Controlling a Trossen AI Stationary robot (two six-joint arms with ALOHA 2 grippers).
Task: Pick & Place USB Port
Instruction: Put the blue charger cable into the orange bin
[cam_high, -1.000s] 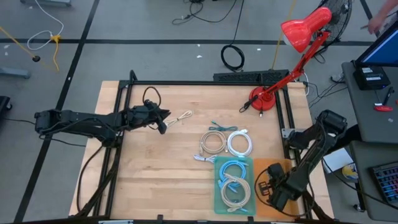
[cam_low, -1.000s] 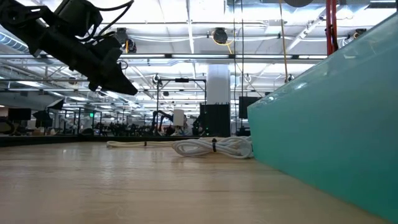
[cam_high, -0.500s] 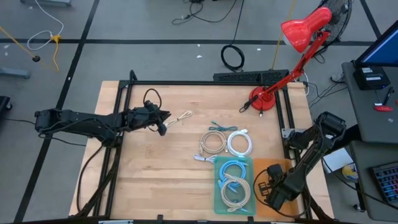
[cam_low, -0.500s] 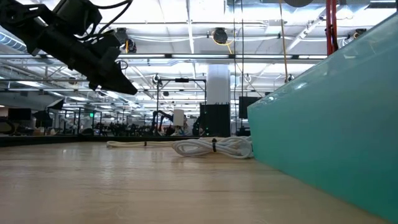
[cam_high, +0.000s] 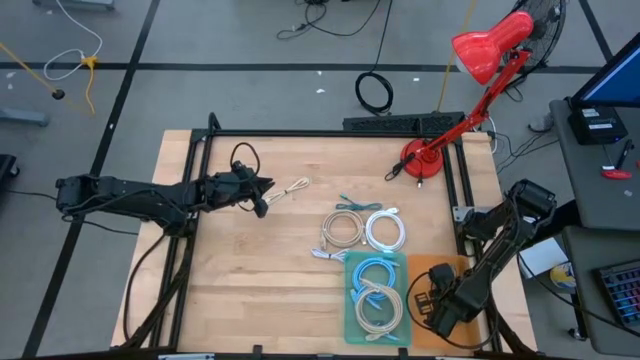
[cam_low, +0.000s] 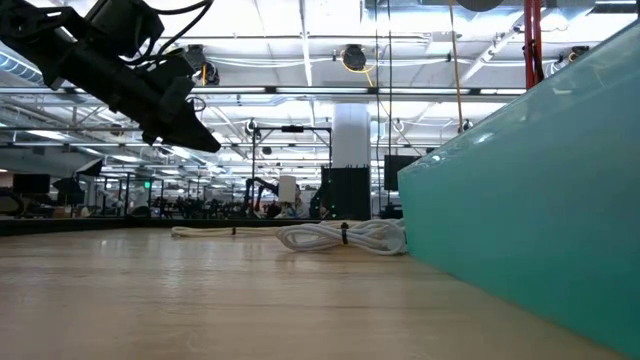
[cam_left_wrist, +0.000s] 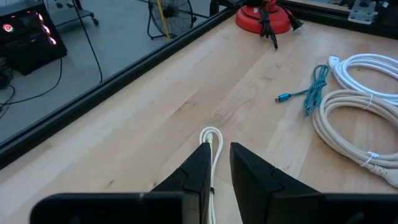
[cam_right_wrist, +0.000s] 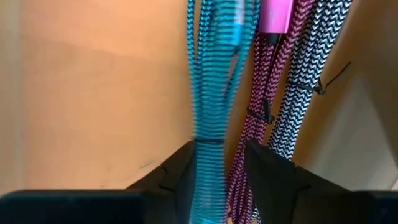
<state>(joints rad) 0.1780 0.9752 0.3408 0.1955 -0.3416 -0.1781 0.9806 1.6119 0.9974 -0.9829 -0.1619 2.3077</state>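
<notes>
A thin white USB cable (cam_high: 290, 187) lies on the wooden table near its far left. My left gripper (cam_high: 263, 200) hangs above the cable's near end, clear of the table in the low view (cam_low: 205, 140). Its fingers (cam_left_wrist: 220, 148) stand a narrow gap apart, and the cable (cam_left_wrist: 212, 138) shows through that gap. My right gripper (cam_high: 428, 302) is over the orange tray (cam_high: 450, 268) at the near right. A blue braided cable (cam_right_wrist: 210, 93) runs between its parted fingers (cam_right_wrist: 219, 149), beside pink (cam_right_wrist: 249, 124) and black-and-white (cam_right_wrist: 305, 74) braided cables. My right gripper has the blue braided cable's strands (cam_right_wrist: 208, 163) between its two fingers, which lie across the cable over the orange tray. The strands run close beside one finger (cam_right_wrist: 180, 171), with a gap toward the other. Whether a finger touches them I cannot tell.
A teal tray (cam_high: 352, 300) holding blue and beige coils sits left of the orange one; its wall (cam_low: 520, 200) fills the low view's right. Beige (cam_high: 345, 228) and white (cam_high: 386, 230) coils and a small teal cable (cam_high: 352, 205) lie mid-table. A red lamp (cam_high: 420, 160) stands far right.
</notes>
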